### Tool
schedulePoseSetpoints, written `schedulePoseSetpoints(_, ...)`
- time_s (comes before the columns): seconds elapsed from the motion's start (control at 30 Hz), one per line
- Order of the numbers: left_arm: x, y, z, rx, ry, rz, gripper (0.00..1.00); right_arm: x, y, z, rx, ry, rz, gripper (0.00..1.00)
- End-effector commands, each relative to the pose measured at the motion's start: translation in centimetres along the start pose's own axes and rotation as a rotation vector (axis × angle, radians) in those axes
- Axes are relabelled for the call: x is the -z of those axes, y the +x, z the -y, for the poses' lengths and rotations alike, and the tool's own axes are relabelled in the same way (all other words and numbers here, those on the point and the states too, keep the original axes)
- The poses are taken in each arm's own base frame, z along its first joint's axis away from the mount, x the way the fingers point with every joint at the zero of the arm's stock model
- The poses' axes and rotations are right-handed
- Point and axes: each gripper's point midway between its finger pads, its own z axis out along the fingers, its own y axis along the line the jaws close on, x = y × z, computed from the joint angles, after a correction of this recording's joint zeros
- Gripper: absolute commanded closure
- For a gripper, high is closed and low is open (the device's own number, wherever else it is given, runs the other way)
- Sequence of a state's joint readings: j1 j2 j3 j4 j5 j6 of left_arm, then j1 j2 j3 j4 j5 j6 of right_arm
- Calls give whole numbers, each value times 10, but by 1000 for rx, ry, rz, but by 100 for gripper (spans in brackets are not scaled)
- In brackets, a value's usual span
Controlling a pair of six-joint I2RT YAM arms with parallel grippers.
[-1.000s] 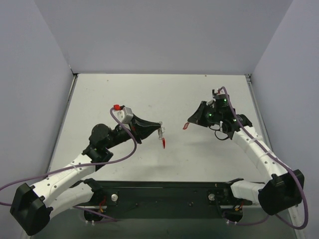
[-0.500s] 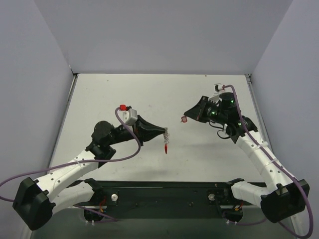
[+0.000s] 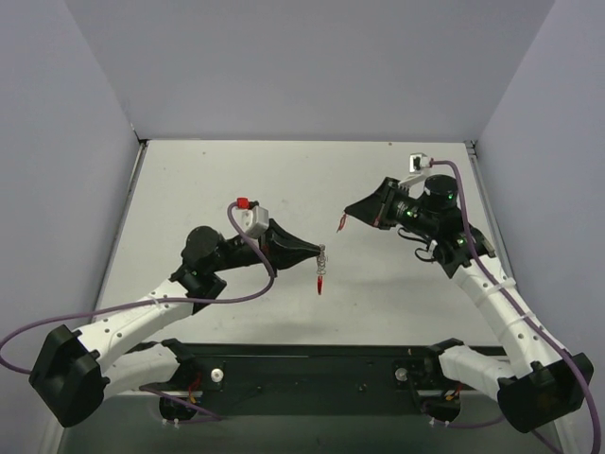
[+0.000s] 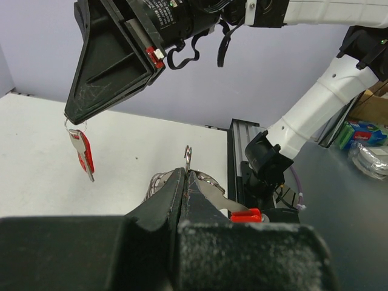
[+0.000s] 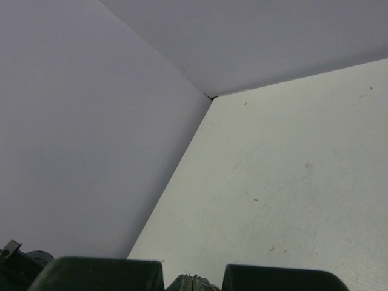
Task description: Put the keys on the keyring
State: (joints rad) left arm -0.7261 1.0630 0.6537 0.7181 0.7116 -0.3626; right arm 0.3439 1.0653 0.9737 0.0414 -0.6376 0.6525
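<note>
- Presently the key (image 4: 77,139) hangs clear of the table (image 3: 236,180). The right gripper (image 4: 73,115) has its fingers pressed together on the small wire loop (image 4: 75,125) at the key's head.
- The keyring (image 4: 209,185) is pinched between the tight-pressed fingers of the left gripper (image 3: 319,253). One split ring (image 4: 188,159) stands upright above the tips, and the silver keys and a red piece lie below them.
- Handling, as judged: both items are light, rigid, smooth metal (expect swinging and slipping).
- Take the key by its flat red tag (image 4: 85,156) or its head, leaving the loop free.
- Take the keyring on the ring wire beside its opening, not on the loose keys.
- Markings: there is white print on the right arm's wrist housing (image 4: 159,8) and a coloured box (image 4: 364,130) beyond the table. Neither is legible.
</note>
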Motion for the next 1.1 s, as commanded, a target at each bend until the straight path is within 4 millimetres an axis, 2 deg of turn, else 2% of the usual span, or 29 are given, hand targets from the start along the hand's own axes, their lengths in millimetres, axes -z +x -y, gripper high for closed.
schedulePoseSetpoints(0.0,-12,-33,6,-58,31,84,100,8,-16,-34,65,-90,39,100)
schedulePoseSetpoints(0.27,-15,-31,1,-47,16,86,100,6,-5,-37,66,-73,8,100)
schedulePoseSetpoints(0.6,-23,-20,-11,-26,-33,32,100,10,3,-41,73,-51,-18,100)
schedulePoseSetpoints(0.73,-27,-15,-14,-28,-38,20,100,12,5,-48,86,-73,-29,100)
schedulePoseSetpoints(0.9,-24,-12,-14,-44,-45,7,100,18,7,-59,158,-129,-61,100)
schedulePoseSetpoints(1.07,-17,-13,-13,-96,-58,-16,100,27,22,-63,267,-187,-151,100)
